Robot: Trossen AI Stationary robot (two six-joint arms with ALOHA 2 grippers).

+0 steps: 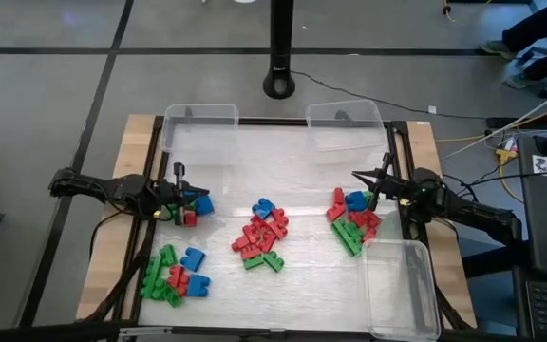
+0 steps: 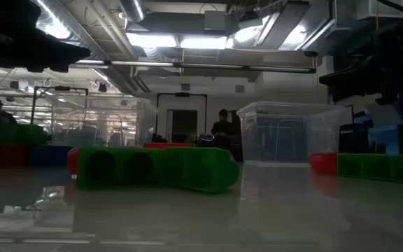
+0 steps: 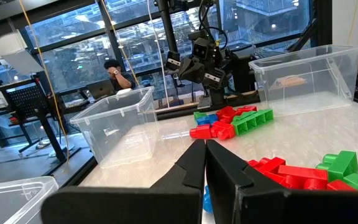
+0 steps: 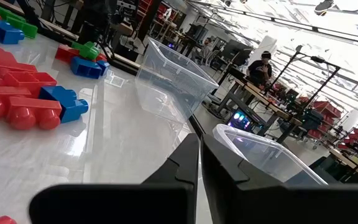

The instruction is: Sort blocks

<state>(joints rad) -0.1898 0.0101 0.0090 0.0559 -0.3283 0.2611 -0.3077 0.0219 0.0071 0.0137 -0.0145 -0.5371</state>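
Small studded red, green and blue plastic blocks [image 1: 262,236] lie in clusters on the worktop [image 1: 302,275]; left gripper [image 1: 180,185] and right gripper [image 1: 376,187] hover closed, empty.

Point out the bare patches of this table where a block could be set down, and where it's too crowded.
Free: the wide strip along the far edge, between the two far bins and the block piles. Also the patch between the centre pile and the near right bin. Crowded: around the left pile, the right pile, and at both shut grippers.
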